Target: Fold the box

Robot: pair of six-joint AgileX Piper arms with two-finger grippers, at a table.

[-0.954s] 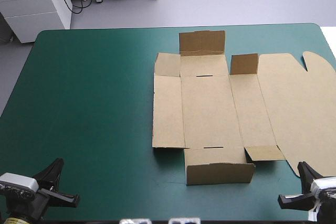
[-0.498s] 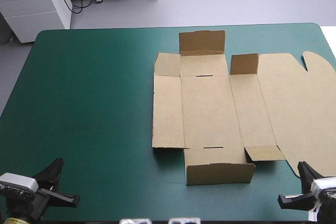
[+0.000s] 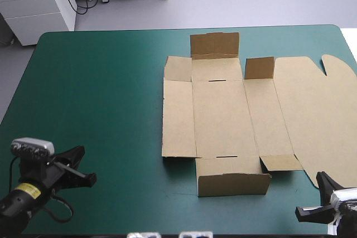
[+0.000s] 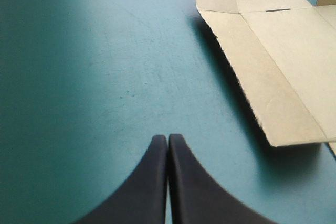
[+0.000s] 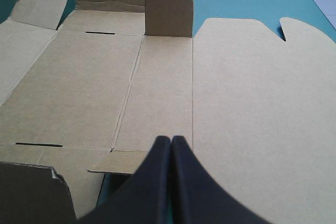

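Box (image 3: 223, 115), brown creased board, lies flat, end flaps upright; left gripper (image 4: 168, 138) and right gripper (image 5: 171, 139) closed, empty.

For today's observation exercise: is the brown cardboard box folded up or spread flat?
Mostly spread flat: the brown cardboard box sheet lies on the teal-green table cover; only flaps at its near and far ends stand raised.

Left gripper (image 4: 168, 140), fingers pressed together in one arch, right gripper (image 5: 171, 141) likewise, both arms low
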